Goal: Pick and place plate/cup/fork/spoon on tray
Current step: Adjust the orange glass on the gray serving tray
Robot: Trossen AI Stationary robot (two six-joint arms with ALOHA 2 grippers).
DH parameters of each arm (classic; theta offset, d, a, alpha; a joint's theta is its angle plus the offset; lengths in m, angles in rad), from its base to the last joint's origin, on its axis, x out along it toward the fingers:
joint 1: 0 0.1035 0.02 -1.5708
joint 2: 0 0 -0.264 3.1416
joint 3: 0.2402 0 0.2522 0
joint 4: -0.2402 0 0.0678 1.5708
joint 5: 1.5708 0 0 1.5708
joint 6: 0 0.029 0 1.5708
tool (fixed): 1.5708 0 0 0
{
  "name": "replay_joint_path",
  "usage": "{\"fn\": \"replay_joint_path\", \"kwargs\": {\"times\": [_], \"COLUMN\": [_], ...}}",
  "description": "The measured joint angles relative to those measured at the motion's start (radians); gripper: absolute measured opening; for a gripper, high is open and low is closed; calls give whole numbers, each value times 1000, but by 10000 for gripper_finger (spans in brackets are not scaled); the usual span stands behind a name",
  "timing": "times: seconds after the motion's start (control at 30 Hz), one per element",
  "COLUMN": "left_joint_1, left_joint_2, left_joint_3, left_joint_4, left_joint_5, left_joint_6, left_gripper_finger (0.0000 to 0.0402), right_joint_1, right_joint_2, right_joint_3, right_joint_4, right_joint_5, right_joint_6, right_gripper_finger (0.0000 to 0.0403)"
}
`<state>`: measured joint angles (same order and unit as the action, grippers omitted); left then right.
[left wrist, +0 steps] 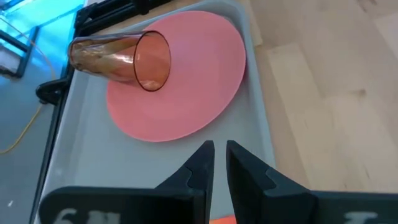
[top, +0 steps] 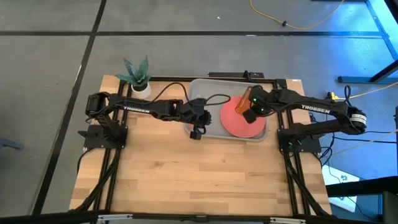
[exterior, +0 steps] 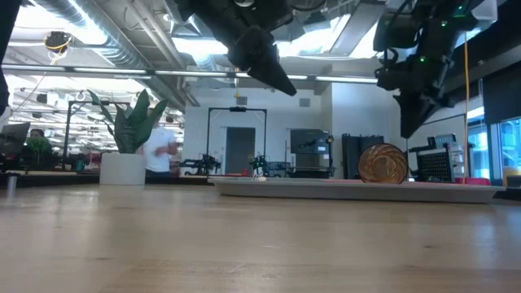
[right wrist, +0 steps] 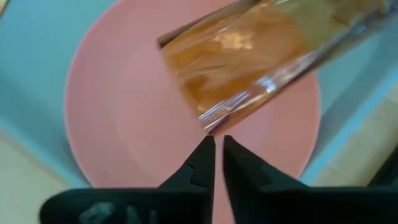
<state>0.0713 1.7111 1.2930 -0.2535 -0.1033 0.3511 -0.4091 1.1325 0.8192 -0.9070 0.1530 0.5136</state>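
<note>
Pale wood-plank worktop [top: 186, 168] on a black frame, grey floor around it; the low view looks across it into an open workshop with ceiling ducts and a person in a white top far back.

Near half of the worktop is bare plank.

Grey tray [top: 208, 132] lies toward the far edge, about centre. On its right part sits the coral-pink plate [top: 239, 123], flat, inside the rim. The amber cup [top: 242, 99] lies on its side, mouth end resting on the plate's far-left part, base end pointing toward the tray's far rim; the left wrist view shows the open mouth over the pink surface [left wrist: 152, 61].

Left hand [top: 196, 132] hovers over the tray's left near edge, clear of the plate. Its fingers [left wrist: 205, 163] stand almost together with a thin gap, nothing gripped between them. A sliver of orange shows just under the fingers in that view; what it is cannot be told.

Right hand [top: 249, 116] hangs above the plate, just beside the cup. Fingers [right wrist: 204, 160] nearly closed, a narrow slit between, tips just short of the cup's rim [right wrist: 249, 68]; nothing is held.

Beyond the tray, at the far left corner, a white pot with a green plant [top: 138, 78].
</note>
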Motion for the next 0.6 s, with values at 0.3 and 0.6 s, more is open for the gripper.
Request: {"fn": "replay_joint_path", "kwargs": {"times": [0.3, 0.6], "left_joint_1": [35, 67], "left_joint_2": [0, 0], "left_joint_3": [0, 0], "left_joint_4": [-8, -74], "left_joint_5": [0, 53], "left_joint_6": [1, 11], "left_gripper_finger": [37, 37], "right_joint_1": [31, 186], "right_joint_2": [61, 45], "right_joint_3": [0, 1], "right_joint_4": [24, -49], "right_joint_5": [-50, -89], "right_joint_6": [-206, -80], "right_gripper_finger": [93, 91]}}
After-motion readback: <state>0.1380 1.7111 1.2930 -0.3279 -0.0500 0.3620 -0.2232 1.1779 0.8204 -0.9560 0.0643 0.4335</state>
